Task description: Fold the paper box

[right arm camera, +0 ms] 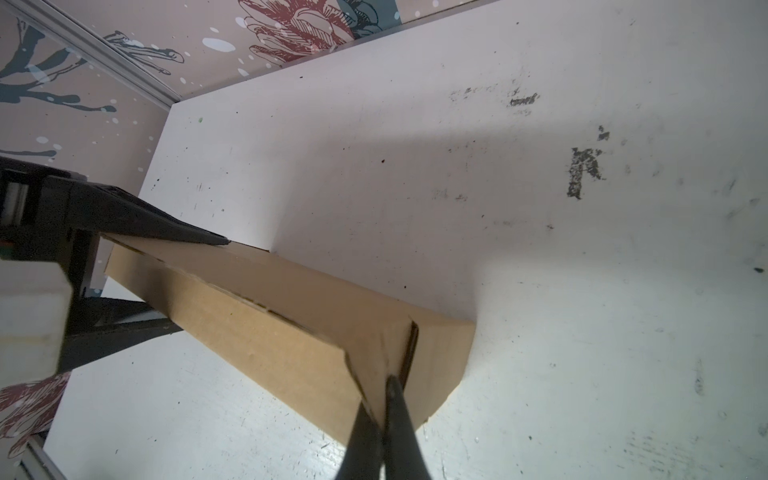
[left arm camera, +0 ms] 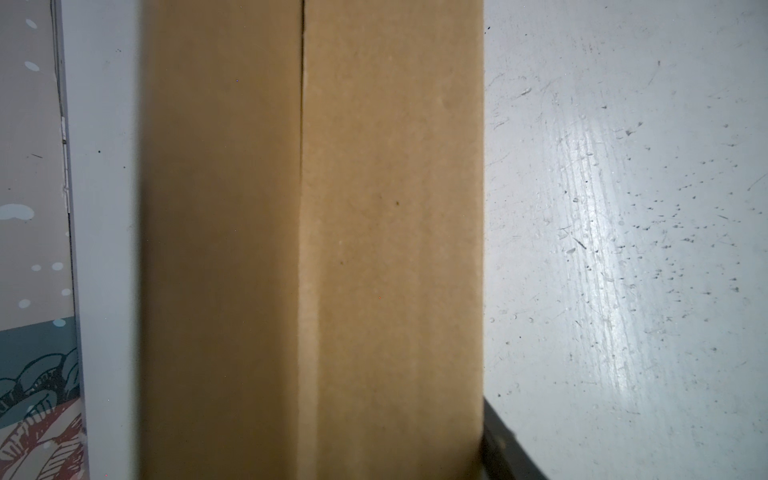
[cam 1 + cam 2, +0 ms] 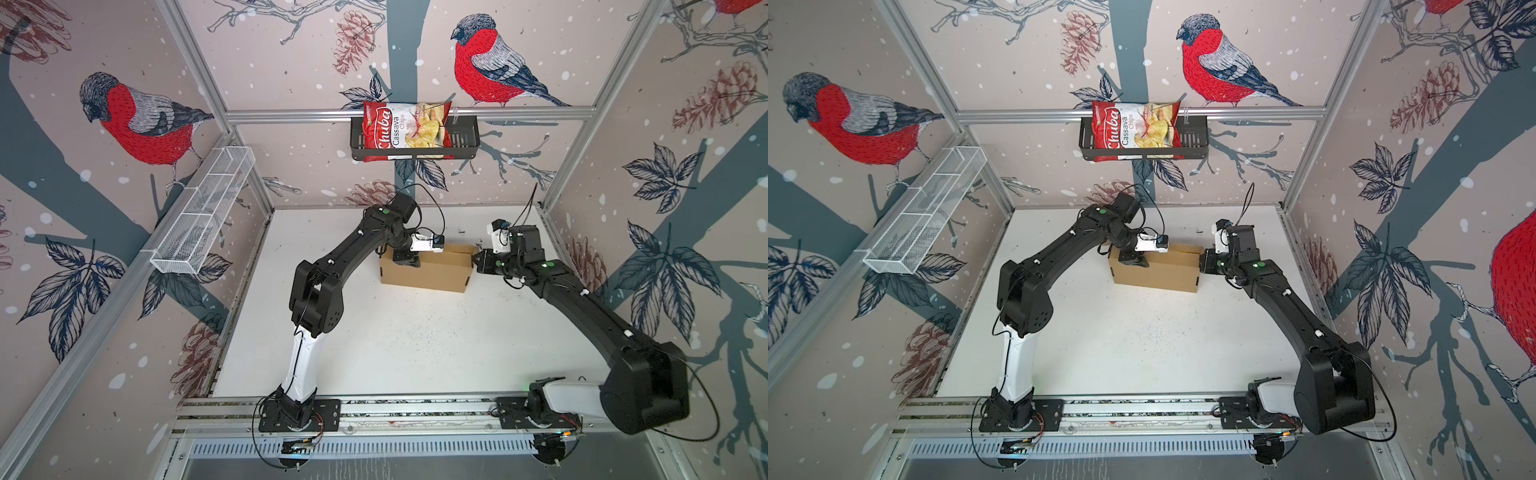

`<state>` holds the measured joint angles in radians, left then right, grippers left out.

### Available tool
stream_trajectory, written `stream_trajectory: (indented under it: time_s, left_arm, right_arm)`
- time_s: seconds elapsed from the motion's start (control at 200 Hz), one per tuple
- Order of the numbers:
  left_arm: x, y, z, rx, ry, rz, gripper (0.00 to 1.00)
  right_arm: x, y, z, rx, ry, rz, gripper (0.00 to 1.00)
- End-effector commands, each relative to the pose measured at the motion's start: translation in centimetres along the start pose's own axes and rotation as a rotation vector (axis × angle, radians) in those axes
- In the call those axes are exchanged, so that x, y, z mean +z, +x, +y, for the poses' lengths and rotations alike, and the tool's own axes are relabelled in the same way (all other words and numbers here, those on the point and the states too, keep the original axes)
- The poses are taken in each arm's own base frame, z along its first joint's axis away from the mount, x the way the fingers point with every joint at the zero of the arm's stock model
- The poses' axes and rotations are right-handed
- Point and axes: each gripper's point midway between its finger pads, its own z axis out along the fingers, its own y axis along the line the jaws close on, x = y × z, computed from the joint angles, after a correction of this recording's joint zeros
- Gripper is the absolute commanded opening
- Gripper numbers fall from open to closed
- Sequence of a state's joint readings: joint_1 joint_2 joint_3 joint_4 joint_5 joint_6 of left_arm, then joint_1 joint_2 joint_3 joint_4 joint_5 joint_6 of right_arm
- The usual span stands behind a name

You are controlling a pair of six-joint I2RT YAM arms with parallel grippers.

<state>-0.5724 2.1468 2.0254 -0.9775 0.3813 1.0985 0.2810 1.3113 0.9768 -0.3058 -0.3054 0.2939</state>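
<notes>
The paper box (image 3: 428,270) (image 3: 1158,272) is a closed brown cardboard box lying long on the white table, near the back. My left gripper (image 3: 407,259) (image 3: 1133,259) comes down over its left end. In the right wrist view its two fingers (image 1: 174,228) lie at the far end of the box (image 1: 291,332). The left wrist view is filled by the box top (image 2: 374,249), with one finger (image 2: 505,451) showing at its edge. My right gripper (image 3: 476,259) (image 3: 1202,259) (image 1: 386,386) is shut, its tips pressed against the flap seam on the right end.
A red chips bag (image 3: 405,131) sits in a black basket (image 3: 465,137) on the back wall. A white wire basket (image 3: 203,216) hangs on the left wall. The back wall stands close behind the box; bare table (image 3: 395,340) lies in front of it.
</notes>
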Motion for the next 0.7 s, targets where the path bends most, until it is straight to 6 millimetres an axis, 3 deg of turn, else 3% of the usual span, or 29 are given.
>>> stream_trajectory:
  time_s: [0.0,0.45,0.695]
  left_arm:
    - [1.1,2.1,-1.6,-0.082,0.072,0.082,0.59]
    - [-2.0,0.2,1.8,-0.084,-0.054,0.065,0.75]
    - [-4.7,-1.3,2.3,-0.089,-0.107,0.018,0.82]
  right_arm:
    - [0.1,-0.1,-0.9,0.007,0.046,-0.030,0.00]
    - [1.2,0.2,-1.6,-0.007,0.079,0.011,0.00]
    - [1.3,0.2,-1.8,-0.019,0.100,0.017,0.00]
